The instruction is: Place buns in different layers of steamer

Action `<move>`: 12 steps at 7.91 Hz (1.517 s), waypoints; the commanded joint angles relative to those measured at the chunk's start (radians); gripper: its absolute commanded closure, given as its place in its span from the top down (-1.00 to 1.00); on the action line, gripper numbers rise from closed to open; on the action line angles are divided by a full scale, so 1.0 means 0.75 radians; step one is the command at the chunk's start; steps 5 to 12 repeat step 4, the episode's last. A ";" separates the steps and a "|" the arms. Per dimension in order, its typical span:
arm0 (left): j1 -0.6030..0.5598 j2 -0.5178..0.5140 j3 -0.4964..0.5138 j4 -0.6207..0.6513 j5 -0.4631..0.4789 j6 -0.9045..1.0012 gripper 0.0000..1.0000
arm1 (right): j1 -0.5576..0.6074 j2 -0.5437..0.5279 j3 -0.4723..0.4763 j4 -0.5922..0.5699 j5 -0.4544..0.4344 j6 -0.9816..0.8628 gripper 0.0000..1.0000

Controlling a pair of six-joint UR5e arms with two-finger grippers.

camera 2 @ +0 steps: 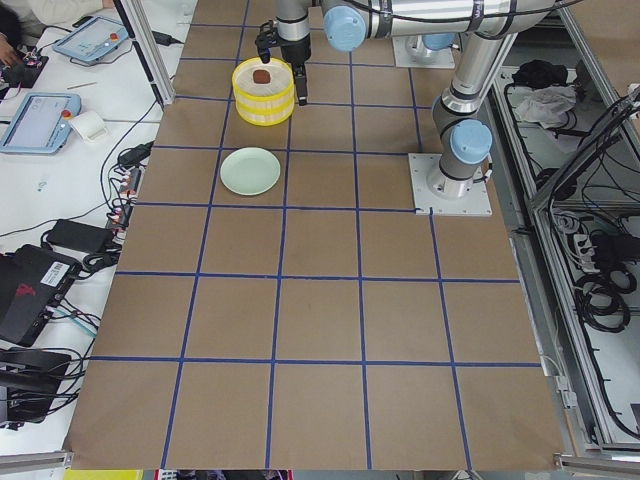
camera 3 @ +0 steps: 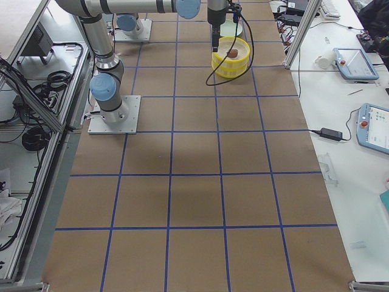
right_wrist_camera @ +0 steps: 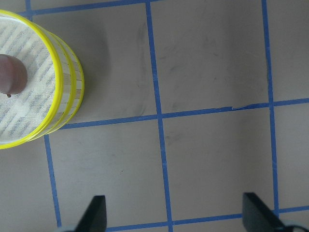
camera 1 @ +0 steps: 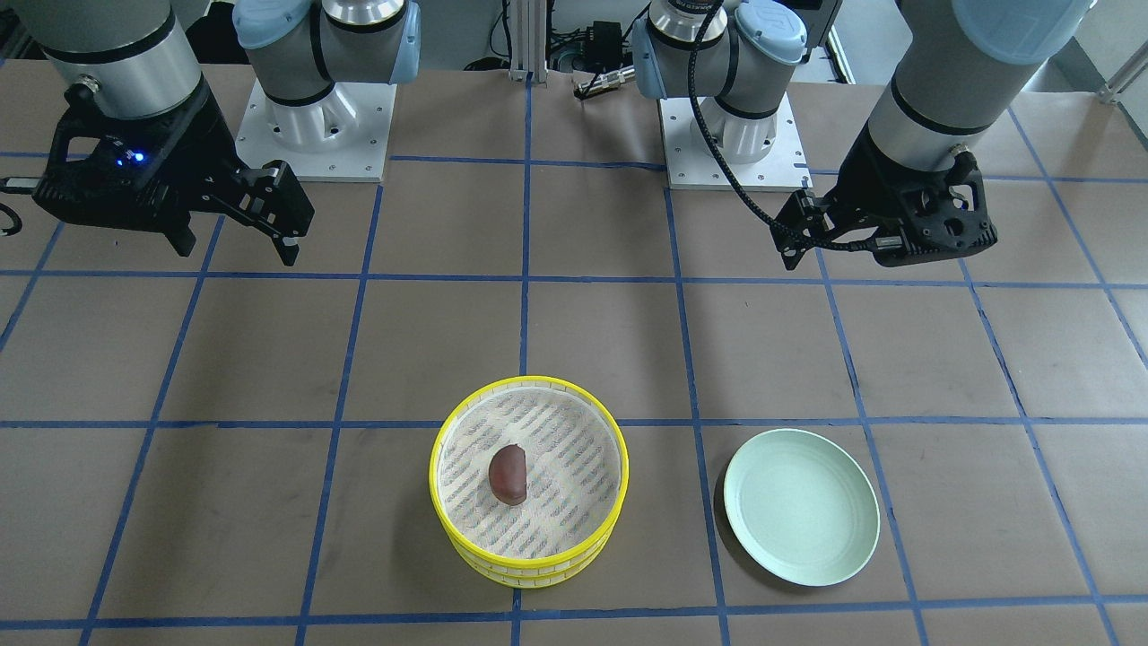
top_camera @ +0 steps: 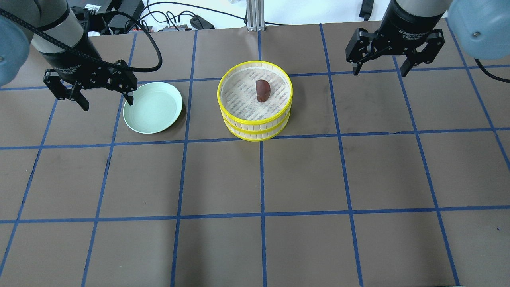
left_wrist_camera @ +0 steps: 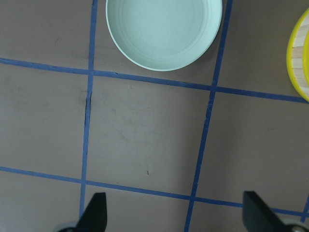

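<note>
We find the two layers of steamer stacked, the upper tray (top_camera: pixel 255 62) sitting squarely on the lower tray (top_camera: pixel 255 134), and the stack lies between the two arms. The dark reddish-brown bun (top_camera: pixel 262 90) rests on the mesh floor of the upper tray, a little off centre, with its long axis running roughly away from the robot. From the left gripper (top_camera: pixel 106 103) the stack lies toward the robot's right, past the pale green plate (top_camera: pixel 155 109), which holds nothing and sits just beside that gripper. From the right gripper (top_camera: pixel 379 72) it lies toward the robot's left. We judge the right arm slightly nearer (its wrist view takes in much of the upper tray, while the left one catches only a sliver of yellow rim). Both grippers hang above the table with jaws spread wide, holding nothing. We cannot see the cream-white bun anywhere. It may sit in the lower tray, hidden under the upper one, but we cannot tell.
</note>
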 commanded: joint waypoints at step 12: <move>-0.002 0.014 -0.005 -0.003 -0.041 0.002 1.00 | 0.000 0.000 0.000 -0.010 0.002 0.000 1.00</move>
